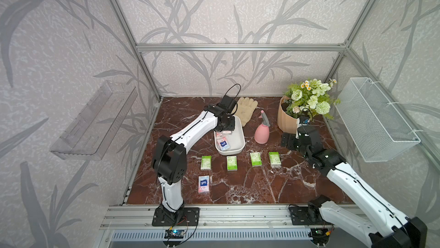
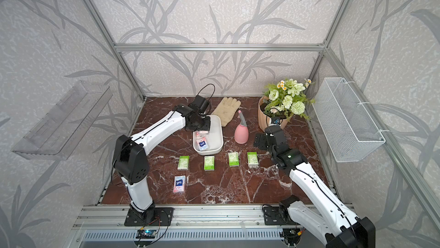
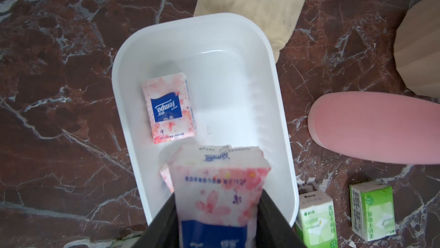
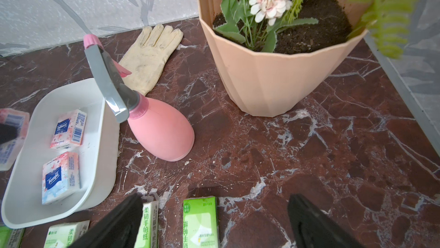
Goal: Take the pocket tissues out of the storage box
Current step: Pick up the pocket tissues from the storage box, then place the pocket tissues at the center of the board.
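L pincer [image 3: 217, 201] is pinching a pink/blue pack [image 3: 219, 177] across its width. The pack's far end sticks out free, and it hangs over the near end of the storage box [image 3: 226, 75], seemingly off the floor of it. R pincer [image 4: 214, 201] is spread wide and empty, hovering by the flower pot and well apart from the box.

Tally:
- 4 green packs [image 1: 231, 163] lie in a row on the tabletop [image 1: 250, 187], in front of the box.
- 1 pink/blue pack [image 1: 204, 184] lies flat nearer the front edge, L end.
- 2 pink/blue packs remain in the box: one flat mid-box [image 4: 69, 129], one at the near end [image 4: 60, 177]. In the L wrist view the second is mostly hidden under the held pack.
- Est. 5 out, 1 in hand, 2 to go.

Step in hand: lift out and carry to the tabletop.

Notes for doing it well:
- Go straight up first and traverse only once the pack's low edge is above the rim. The box looks light, so a snag on the wall could drag it into the spray bottle [image 1: 262, 132], which stands just beside.
- The wrapper is soft and prob. slick, so hold the squeeze even; extra force would only crumple the pack.
- Carry high over the green row to avoid clipping it.
- Set it down beside the lone pink/blue pack. Tilt it flat and release only when it touches the tabletop.
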Robot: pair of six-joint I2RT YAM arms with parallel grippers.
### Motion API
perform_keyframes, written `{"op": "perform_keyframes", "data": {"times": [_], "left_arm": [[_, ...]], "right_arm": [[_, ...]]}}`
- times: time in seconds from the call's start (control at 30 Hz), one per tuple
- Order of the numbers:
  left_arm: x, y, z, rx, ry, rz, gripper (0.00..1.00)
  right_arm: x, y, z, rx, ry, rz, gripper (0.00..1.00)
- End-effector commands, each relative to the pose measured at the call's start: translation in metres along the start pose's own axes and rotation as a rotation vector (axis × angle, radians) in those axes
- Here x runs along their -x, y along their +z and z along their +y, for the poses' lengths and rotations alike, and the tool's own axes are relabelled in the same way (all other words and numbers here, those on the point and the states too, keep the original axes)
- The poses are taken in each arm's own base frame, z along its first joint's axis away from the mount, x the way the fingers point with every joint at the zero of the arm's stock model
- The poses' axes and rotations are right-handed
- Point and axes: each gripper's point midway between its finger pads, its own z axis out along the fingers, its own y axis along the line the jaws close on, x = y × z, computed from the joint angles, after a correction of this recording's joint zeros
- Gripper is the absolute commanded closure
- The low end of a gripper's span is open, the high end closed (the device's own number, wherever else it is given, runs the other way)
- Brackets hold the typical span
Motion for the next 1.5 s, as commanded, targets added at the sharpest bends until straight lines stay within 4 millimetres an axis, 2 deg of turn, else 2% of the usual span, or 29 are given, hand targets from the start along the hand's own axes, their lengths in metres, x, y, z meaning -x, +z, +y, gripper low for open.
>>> {"op": "perform_keyframes", "data": {"times": [0.0, 0.2, 0.43, 0.7, 0.9, 1.13, 1.47], "left_arm": [[-0.020, -0.027, 0.003, -0.011, -0.041, -0.032, 0.52], [-0.071, -0.058, 0.008, -0.049, -0.110, -0.018, 0.52], [-0.123, -0.068, 0.003, -0.125, -0.179, 0.047, 0.52], [-0.172, -0.055, -0.002, -0.206, -0.225, 0.162, 0.52], [-0.207, -0.036, -0.007, -0.232, -0.215, 0.271, 0.52], [-0.229, -0.006, -0.012, -0.237, -0.197, 0.342, 0.52], [-0.243, 0.016, -0.014, -0.195, -0.123, 0.384, 0.52]], "right_arm": [[0.000, 0.005, 0.003, 0.015, -0.007, 0.000, 0.01], [-0.001, 0.009, 0.007, 0.035, -0.023, 0.012, 0.01], [0.003, 0.016, 0.014, 0.057, -0.032, 0.010, 0.01], [0.011, 0.022, 0.022, 0.070, -0.037, 0.014, 0.01], [0.016, 0.019, 0.021, 0.058, -0.050, 0.012, 0.01], [0.013, 0.015, 0.015, 0.038, -0.062, 0.022, 0.01], [0.013, 0.006, 0.007, 0.007, -0.076, 0.014, 0.01]]}}
